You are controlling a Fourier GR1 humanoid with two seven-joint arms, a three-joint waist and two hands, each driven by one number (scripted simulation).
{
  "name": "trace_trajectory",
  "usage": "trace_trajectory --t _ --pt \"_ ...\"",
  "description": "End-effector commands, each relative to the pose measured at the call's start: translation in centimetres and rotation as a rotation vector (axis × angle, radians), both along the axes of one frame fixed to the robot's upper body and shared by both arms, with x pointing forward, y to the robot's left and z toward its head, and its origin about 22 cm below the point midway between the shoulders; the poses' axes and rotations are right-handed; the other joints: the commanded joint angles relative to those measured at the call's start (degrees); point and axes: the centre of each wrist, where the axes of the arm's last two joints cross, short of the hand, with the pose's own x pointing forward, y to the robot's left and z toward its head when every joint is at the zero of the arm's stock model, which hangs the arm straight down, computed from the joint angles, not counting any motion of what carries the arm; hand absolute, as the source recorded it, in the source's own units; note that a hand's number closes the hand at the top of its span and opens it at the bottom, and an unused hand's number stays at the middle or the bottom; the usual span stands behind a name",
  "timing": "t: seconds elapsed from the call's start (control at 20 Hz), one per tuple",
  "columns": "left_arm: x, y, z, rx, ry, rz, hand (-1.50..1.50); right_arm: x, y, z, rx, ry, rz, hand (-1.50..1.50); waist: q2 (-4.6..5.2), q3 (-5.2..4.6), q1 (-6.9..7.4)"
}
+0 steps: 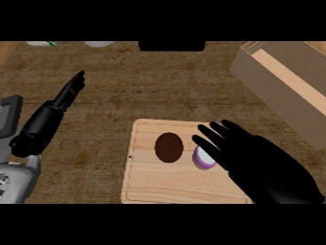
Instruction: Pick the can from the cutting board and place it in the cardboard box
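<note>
Can (203, 159) with a purple side and pale top stands on the cutting board (162, 186), just right of a dark brown oval object (169, 147). The right hand (264, 165) is spread over it with straight fingers - its edge covers the can's right side, though contact cannot be judged. The left hand (63, 100) rests open at the left, fingers up. The cardboard box (292, 91) sits well apart at the upper right - its pale inner wall and brown outer side show.

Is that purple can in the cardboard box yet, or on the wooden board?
On the cutting board: the can shows partly under the open right hand, and the cardboard box stands apart.
</note>
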Motion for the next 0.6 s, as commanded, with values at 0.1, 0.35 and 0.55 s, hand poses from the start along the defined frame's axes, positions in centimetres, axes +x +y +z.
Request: trace_trajectory --t 0.1,0.35,0.55 --pt "0.1 -0.7 -1.0 -0.002 0.005 -0.007 0.00 -0.2 4.6 -1.3 -0.053 0.048 -0.045 -1.50 0.12 0.04 0.01" --pt "0.8 1.5 0.5 -0.011 -0.001 -0.003 0.00 1.0 3.9 -3.1 -0.096 0.057 -0.081 -1.50 0.12 0.07 -0.06" --pt "-0.4 -1.3 0.4 -0.021 0.014 0.003 0.00 -0.2 2.8 -3.9 -0.098 -0.013 -0.106 -1.50 0.05 0.10 -0.13"
